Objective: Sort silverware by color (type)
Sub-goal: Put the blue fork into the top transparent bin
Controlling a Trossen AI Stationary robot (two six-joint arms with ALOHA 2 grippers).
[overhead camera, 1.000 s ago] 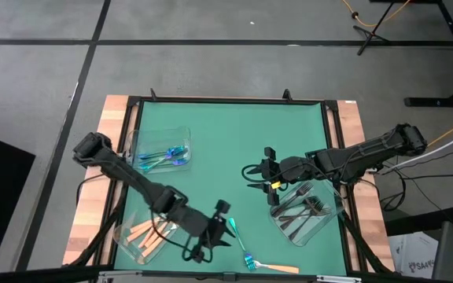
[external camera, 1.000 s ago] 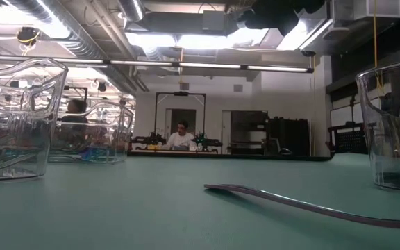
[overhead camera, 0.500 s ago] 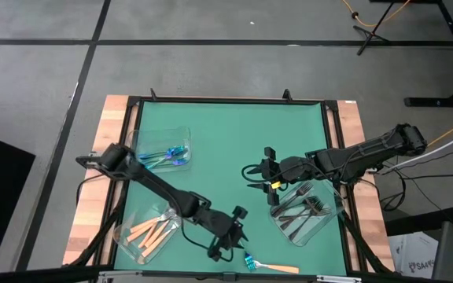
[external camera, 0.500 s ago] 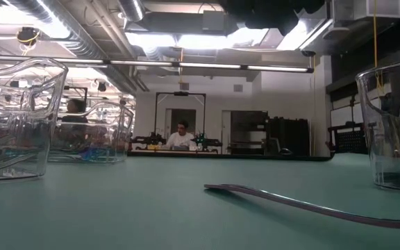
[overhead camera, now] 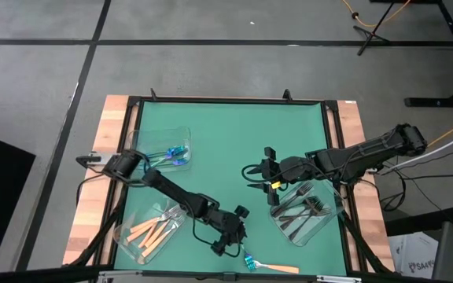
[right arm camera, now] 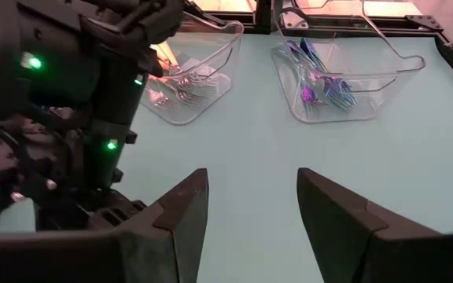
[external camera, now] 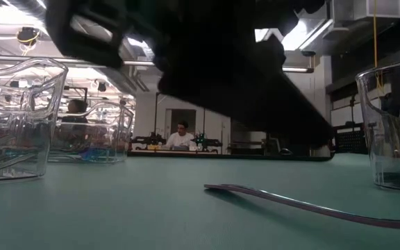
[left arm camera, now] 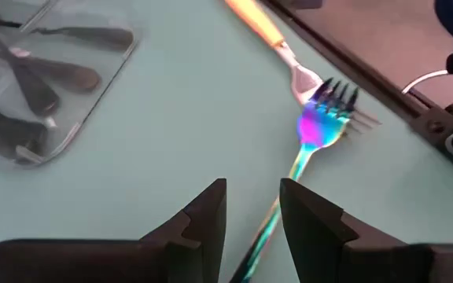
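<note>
The desk [overhead camera: 226, 149], green-topped with a dark raised frame, already carries three clear trays with forks sorted into them: blue ones in the far-left tray [overhead camera: 163, 153], orange ones in the near-left tray [overhead camera: 149, 229], dark ones in the right tray [overhead camera: 305, 214]. Two forks are left loose near the front edge, so the sort looks close to done, and the step in hand appears to be picking up the blue fork [left arm camera: 321, 126]. The left gripper [overhead camera: 228, 236] hangs low over the near middle of the desk, its fingers [left arm camera: 211, 212] parted with nothing between them; the blue handle runs up into the gap. The next move calls for dropping the last bit, closing on that slim handle and carrying it across to the far-left tray. The orange fork [left arm camera: 270, 31] lies with its tines crossing or touching the blue one's; which lies on top is hard to tell, so a lift may drag it along. Both sit just beside the front frame, leaving little room on that side, while the middle of the desk is open for the carry. The right gripper [overhead camera: 264, 174] waits right of centre, beside the dark-fork tray, its fingers [right arm camera: 179, 212] wide and empty.
</note>
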